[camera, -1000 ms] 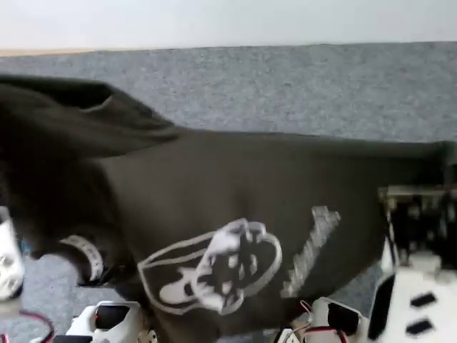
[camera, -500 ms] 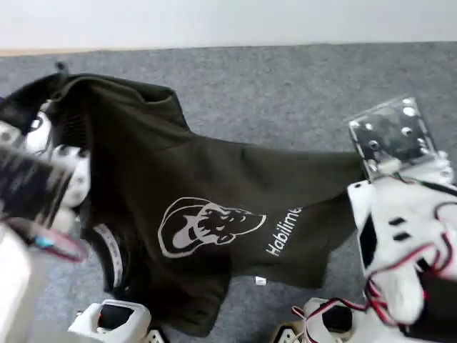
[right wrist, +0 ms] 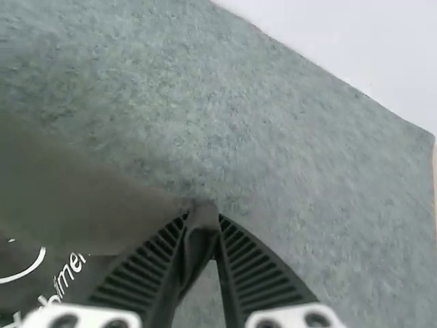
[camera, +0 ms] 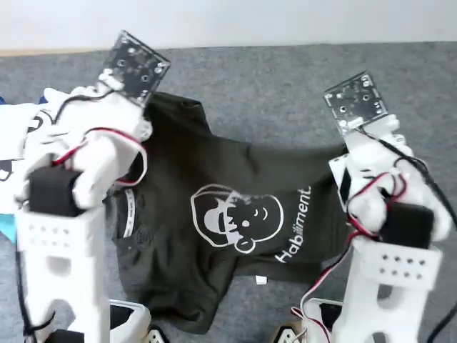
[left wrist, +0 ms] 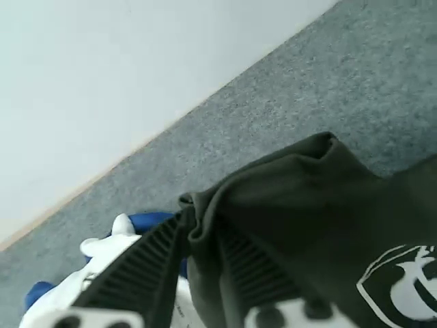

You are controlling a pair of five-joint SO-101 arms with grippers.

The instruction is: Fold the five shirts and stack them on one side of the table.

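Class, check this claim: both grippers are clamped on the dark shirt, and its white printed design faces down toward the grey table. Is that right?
Not quite. The white printed design faces up, as the high view shows. The rest holds: the left gripper and the right gripper are both clamped on the dark shirt, over the grey table.

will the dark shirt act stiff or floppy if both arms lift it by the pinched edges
Likely floppy: the dark shirt bunches into folds where the left gripper pinches it. Probably light, since the right gripper holds an edge with only a thin pinch. It may drag, not glide, on the rough grey table.
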